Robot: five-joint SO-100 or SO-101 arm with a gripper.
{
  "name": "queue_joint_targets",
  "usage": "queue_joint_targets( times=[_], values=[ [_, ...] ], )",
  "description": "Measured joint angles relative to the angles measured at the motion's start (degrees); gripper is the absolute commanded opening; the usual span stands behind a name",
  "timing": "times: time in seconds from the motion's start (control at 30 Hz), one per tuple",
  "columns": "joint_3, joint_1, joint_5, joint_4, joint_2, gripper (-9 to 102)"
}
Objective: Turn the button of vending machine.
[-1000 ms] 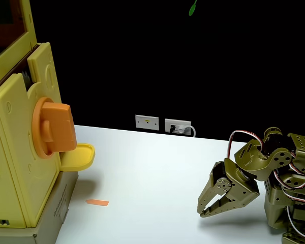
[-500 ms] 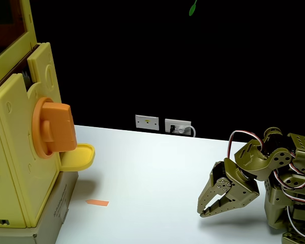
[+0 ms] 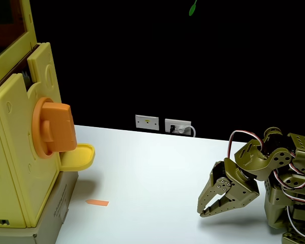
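The pale-yellow vending machine [image 3: 20, 168] stands at the left edge of the fixed view, raised on a grey box. Its orange button [image 3: 55, 128], a round disc with a blocky bar standing upright, sticks out of the side panel toward the right. A small yellow tray [image 3: 77, 156] juts out just below it. My olive-green gripper [image 3: 203, 210] hangs low over the white table at the lower right, far from the button, its fingertips nearly touching and nothing between them.
A small orange strip [image 3: 97, 203] lies on the table between the machine and the arm. Two wall sockets [image 3: 162, 124] sit at the table's far edge. The arm's folded base [image 3: 290, 203] fills the right corner. A reddish-brown window [image 3: 7, 25] tops the machine.
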Motion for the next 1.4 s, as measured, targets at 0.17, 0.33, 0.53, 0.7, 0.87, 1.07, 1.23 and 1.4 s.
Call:
queue_joint_targets(
  times=[0.17, 0.33, 0.53, 0.7, 0.87, 1.07, 1.23, 1.4],
  values=[
    [0.0, -0.09, -0.35, 0.0, 0.0, -1],
    [0.0, -0.26, -0.62, -0.79, 0.0, -1],
    [-0.09, 0.53, -0.62, -6.15, -2.81, 1],
    [-4.75, 1.85, -3.08, -9.32, -12.66, 1],
    [-18.72, 2.37, -9.93, -6.42, -23.12, 1],
    [-31.73, 2.55, -15.64, -4.57, -26.46, 1],
    [-34.89, 4.13, -18.37, -9.4, -22.24, 1],
    [-35.16, 4.31, -21.53, -18.46, -23.82, 0]
  ],
)
